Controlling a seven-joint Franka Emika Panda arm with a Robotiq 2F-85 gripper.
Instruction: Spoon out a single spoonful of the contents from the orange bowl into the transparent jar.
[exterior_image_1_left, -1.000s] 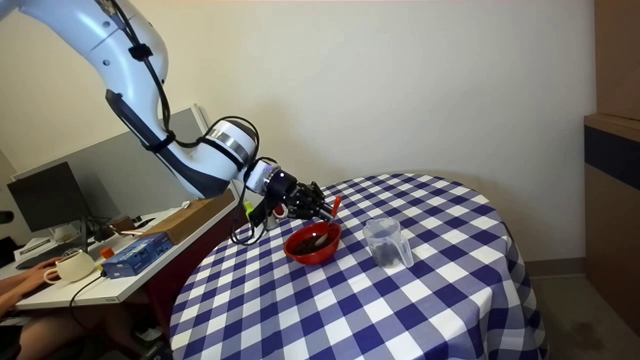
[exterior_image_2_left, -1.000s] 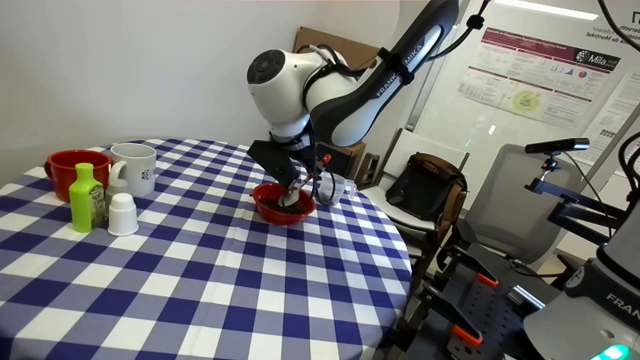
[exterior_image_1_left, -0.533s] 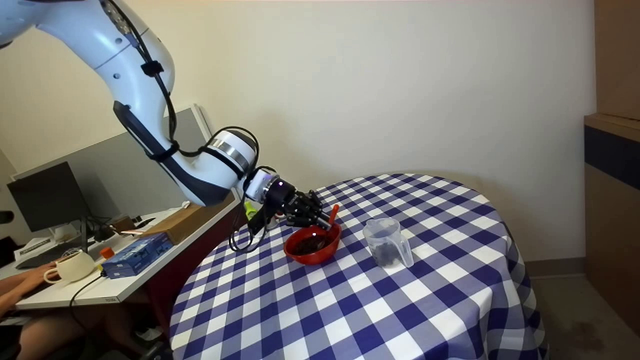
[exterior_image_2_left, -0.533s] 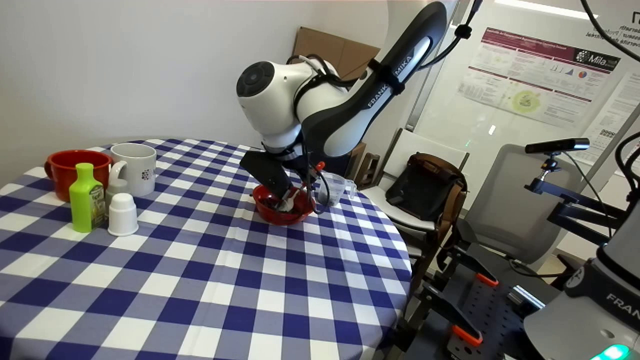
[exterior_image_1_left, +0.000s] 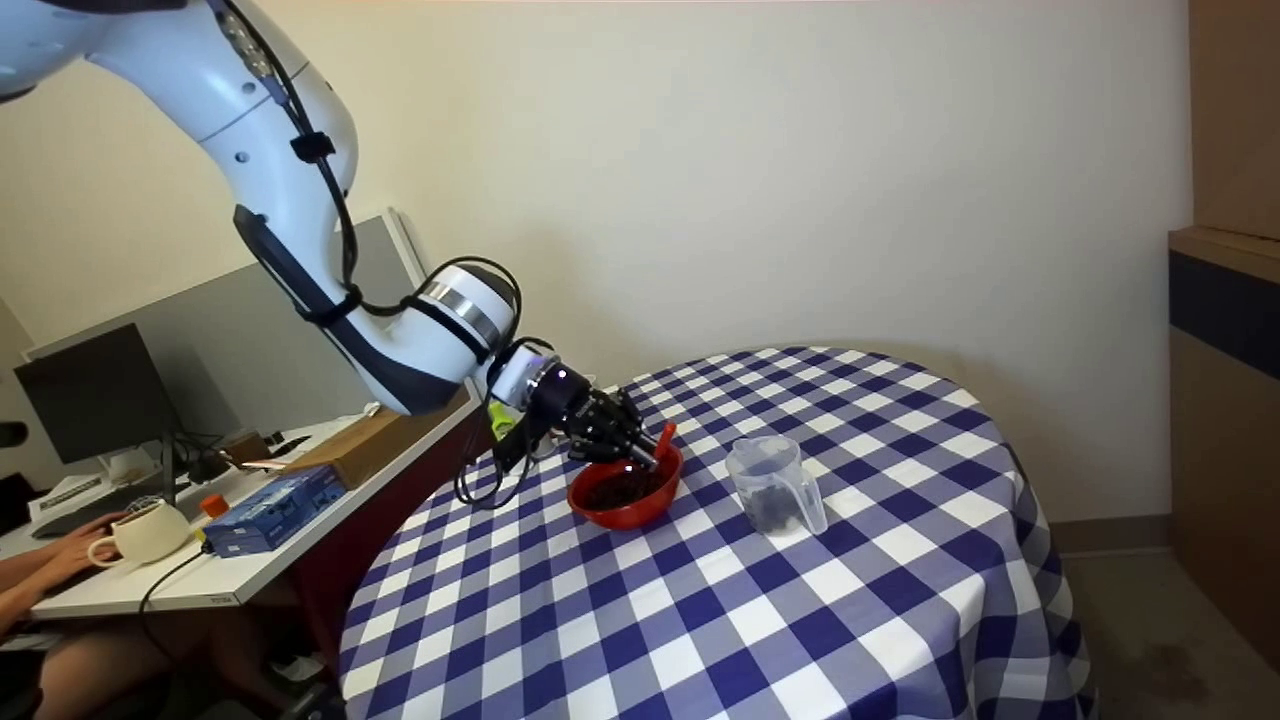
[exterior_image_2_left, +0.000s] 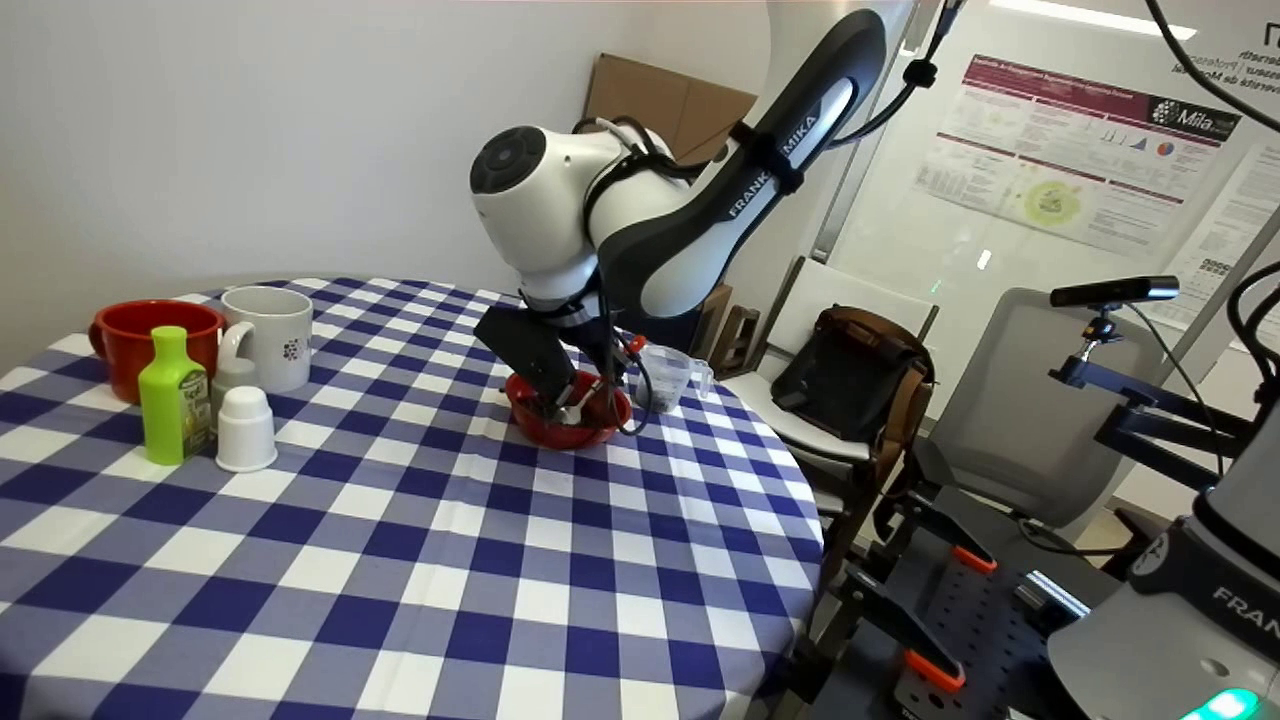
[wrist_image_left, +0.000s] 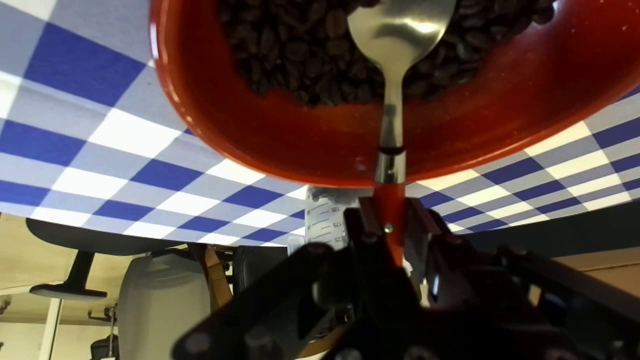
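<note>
Orange bowl (wrist_image_left: 280, 140), glossy and round, sits upright on a table (exterior_image_1_left: 590, 640) covered in blue and white check, with dark beans (wrist_image_left: 320, 70) inside it. Robot fingers (wrist_image_left: 365, 225) are pressed onto the red handle of a spoon (wrist_image_left: 400, 40), pinching it between them, one on each side. The handle slants up over the bowl's rim, and the spoon's silver head is down inside the bowl, at the beans. Seen in an exterior view, the fingers are low over the side of the bowl nearest the transparent jar (exterior_image_1_left: 765, 485); whether they touch the rim cannot be told. The jar, clear and fitted with a handle, stands upright near the bowl, apart from it and from the fingers. In the wrist view, its printed measuring marks show past the rim, partly hidden behind the fingers. Farther off on the table stand a red mug (exterior_image_2_left: 123, 355), a white mug (exterior_image_2_left: 285, 345) and a green bottle (exterior_image_2_left: 172, 410).
</note>
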